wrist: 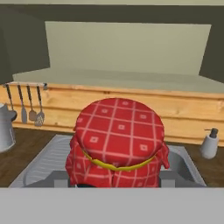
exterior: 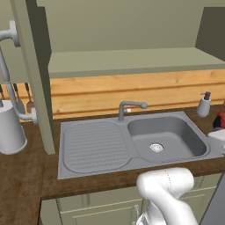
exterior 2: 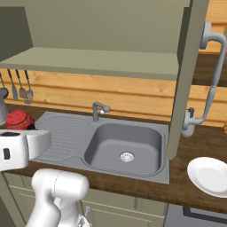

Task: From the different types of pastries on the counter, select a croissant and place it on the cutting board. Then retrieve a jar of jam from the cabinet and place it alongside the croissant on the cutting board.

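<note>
The arm bends low in front of the sink, its forearm reaching straight ahead toward the sink's middle so the hand hangs level above the worktop. The hand is clamped on the jam jar (red checked cloth cap, yellow band), which sits right before the hand camera, upright, in front of the sink's middle, facing the open cabinet shelf.

Gripper clamped on jam jar, arm folded low.
</note>
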Robot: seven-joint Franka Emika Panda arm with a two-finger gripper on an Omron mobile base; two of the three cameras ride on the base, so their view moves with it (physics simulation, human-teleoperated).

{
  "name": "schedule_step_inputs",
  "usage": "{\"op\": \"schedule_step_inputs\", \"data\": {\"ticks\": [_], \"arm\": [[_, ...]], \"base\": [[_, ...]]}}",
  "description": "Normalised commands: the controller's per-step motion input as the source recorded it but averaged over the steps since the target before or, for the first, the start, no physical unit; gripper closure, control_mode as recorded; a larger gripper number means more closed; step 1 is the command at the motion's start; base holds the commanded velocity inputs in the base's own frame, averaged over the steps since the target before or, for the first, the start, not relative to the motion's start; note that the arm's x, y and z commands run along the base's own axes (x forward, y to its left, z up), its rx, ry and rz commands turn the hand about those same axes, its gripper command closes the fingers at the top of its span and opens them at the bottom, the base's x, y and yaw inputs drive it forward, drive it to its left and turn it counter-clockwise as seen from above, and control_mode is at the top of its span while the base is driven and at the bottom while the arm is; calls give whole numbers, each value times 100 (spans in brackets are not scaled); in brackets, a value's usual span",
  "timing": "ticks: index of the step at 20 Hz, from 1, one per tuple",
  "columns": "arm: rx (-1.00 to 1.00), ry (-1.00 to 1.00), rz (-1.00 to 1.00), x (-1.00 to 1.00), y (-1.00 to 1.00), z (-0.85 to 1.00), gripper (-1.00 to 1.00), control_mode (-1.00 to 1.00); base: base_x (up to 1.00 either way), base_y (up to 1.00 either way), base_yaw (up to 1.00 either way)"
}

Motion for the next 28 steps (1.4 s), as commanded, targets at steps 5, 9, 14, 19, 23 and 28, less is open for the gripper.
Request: {"op": "schedule_step_inputs", "data": {"ticks": [5, 9, 14, 19, 23, 28], "arm": [[0, 0, -3, -66, 0, 0, 100, -100], [0, 0, -3, -19, 0, 0, 100, 100], [0, 0, 0, 0, 0, 0, 100, 100], [0, 0, 0, 0, 0, 0, 100, 100], [0, 0, 0, 0, 0, 0, 100, 100], [0, 0, 0, 0, 0, 0, 100, 100]], "base": [[0, 0, 0], [-29, 0, -6], [-31, -16, -3], [-82, -22, -7], [-21, -65, -1], [-1, -99, 0]]}}
